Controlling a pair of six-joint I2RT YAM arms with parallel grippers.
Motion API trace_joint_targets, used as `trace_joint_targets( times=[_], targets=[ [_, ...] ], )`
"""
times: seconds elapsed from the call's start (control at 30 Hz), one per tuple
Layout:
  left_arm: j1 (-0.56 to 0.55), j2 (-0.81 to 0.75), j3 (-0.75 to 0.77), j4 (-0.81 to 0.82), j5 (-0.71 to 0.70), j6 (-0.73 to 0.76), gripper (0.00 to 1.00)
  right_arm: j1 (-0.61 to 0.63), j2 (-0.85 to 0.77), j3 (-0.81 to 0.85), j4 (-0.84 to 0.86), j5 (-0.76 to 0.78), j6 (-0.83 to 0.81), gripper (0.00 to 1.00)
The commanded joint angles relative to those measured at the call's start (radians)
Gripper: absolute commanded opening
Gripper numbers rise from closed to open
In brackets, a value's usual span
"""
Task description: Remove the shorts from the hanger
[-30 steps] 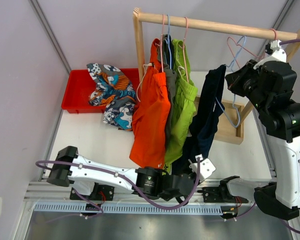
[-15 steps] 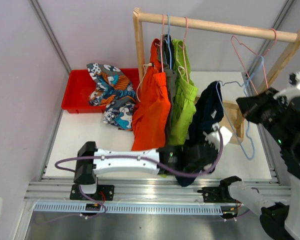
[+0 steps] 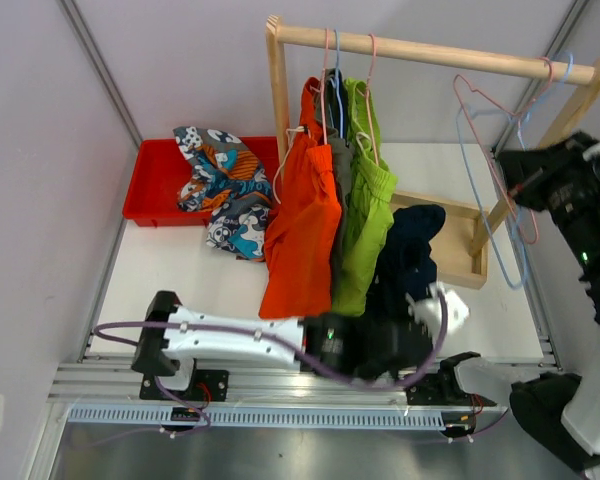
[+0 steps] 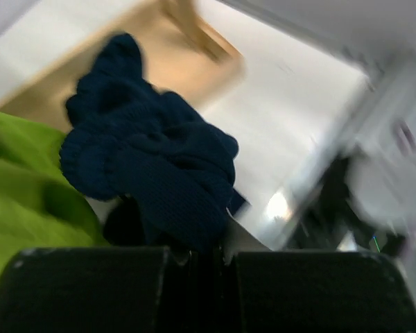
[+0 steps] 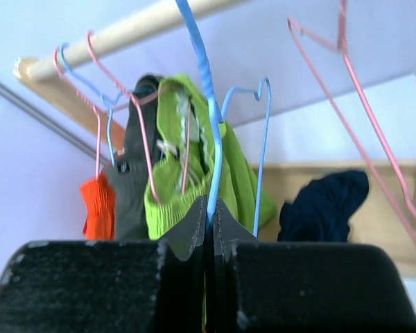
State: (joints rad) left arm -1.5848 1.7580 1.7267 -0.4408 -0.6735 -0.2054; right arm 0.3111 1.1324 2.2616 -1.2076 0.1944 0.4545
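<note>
The dark navy shorts [image 3: 410,250] are off their hanger, bunched in a drooping lump in front of the rack base. My left gripper [image 3: 412,318] is shut on their lower edge, and the left wrist view shows the navy cloth [image 4: 152,166] pinched between the jaws [image 4: 197,253]. My right gripper [image 3: 512,178] is shut on the bare blue hanger [image 5: 209,139], held up at the rod's right end beside an empty pink hanger [image 5: 360,104]. The orange shorts [image 3: 302,230], grey shorts [image 3: 338,170] and lime green shorts [image 3: 365,210] hang on hangers at the rod's left part.
A red bin [image 3: 150,190] at the back left holds the blue/orange/white print shorts [image 3: 220,190], which spill over its front. The wooden rack's rod [image 3: 430,50] spans the back. Its base frame [image 3: 458,262] lies on the table behind the navy shorts.
The navy shorts came off the blue hanger as my left gripper held them. My right gripper carried the bare hanger up and right, to the rod's right end.
</note>
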Motion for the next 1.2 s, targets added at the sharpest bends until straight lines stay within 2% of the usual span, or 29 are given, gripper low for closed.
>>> trace_joint_targets(
  times=[0.0,0.13,0.17,0.23,0.33,0.43,0.47,0.53,0.6,0.67,0.73,0.87,0.9,0.93,0.97,1.0,1.03,1.07,1.17],
  targets=[
    [-0.145,-0.141,-0.038,-0.128,-0.069,-0.066,0.0,0.0,0.125,0.082,0.13,0.022,-0.068,0.0],
    [-0.227,-0.219,-0.055,-0.33,-0.18,-0.212,0.0,-0.016,0.184,0.046,0.241,0.008,-0.088,0.0],
    [-0.233,-0.259,-0.053,-0.417,-0.207,-0.241,0.0,-0.023,0.208,0.027,0.258,0.001,-0.089,0.0],
    [-0.239,-0.304,-0.039,-0.492,-0.263,-0.296,0.0,-0.056,0.23,0.007,0.298,-0.018,-0.083,0.0],
    [-0.239,-0.385,-0.006,-0.567,-0.305,-0.279,0.0,-0.095,0.262,-0.042,0.332,-0.067,-0.071,0.0],
    [-0.238,-0.42,0.094,-0.656,-0.382,-0.201,0.0,-0.127,0.244,-0.134,0.358,-0.101,-0.063,0.0],
    [-0.234,-0.42,0.19,-0.682,-0.44,-0.184,0.0,-0.133,0.231,-0.163,0.374,-0.105,-0.057,0.0],
    [-0.196,-0.419,0.276,-0.719,-0.471,-0.12,0.0,-0.138,0.173,-0.268,0.397,-0.113,-0.056,0.0],
    [-0.125,-0.428,0.307,-0.669,-0.456,0.015,0.0,-0.144,0.133,-0.335,0.421,-0.122,-0.053,0.0],
    [-0.034,-0.457,0.298,-0.552,-0.398,0.151,0.0,-0.148,0.077,-0.416,0.428,-0.125,-0.047,0.0],
    [0.038,-0.472,0.307,-0.477,-0.342,0.205,0.0,-0.15,0.028,-0.465,0.433,-0.136,-0.042,0.0],
    [0.238,-0.488,0.352,-0.414,-0.258,0.349,0.0,-0.15,-0.032,-0.571,0.427,-0.142,-0.043,0.0],
    [0.335,-0.488,0.37,-0.398,-0.215,0.369,0.0,-0.152,-0.04,-0.582,0.422,-0.142,-0.045,0.04],
    [0.388,-0.485,0.394,-0.376,-0.186,0.385,0.0,-0.152,-0.048,-0.589,0.418,-0.144,-0.048,0.19],
    [0.44,-0.47,0.433,-0.368,-0.155,0.406,0.0,-0.152,-0.06,-0.608,0.411,-0.144,-0.051,0.43],
    [0.551,-0.456,0.453,-0.363,-0.12,0.412,0.0,-0.152,-0.068,-0.616,0.407,-0.139,-0.05,0.84],
    [0.609,-0.439,0.512,-0.358,-0.048,0.417,0.0,-0.153,-0.075,-0.628,0.405,-0.132,-0.043,0.94],
    [0.658,-0.419,0.531,-0.352,-0.016,0.429,0.0,-0.152,-0.083,-0.639,0.408,-0.13,-0.045,0.99],
    [0.871,-0.339,0.585,-0.302,0.046,0.442,0.0,-0.153,-0.117,-0.697,0.418,-0.136,-0.043,0.99]
  ],
)
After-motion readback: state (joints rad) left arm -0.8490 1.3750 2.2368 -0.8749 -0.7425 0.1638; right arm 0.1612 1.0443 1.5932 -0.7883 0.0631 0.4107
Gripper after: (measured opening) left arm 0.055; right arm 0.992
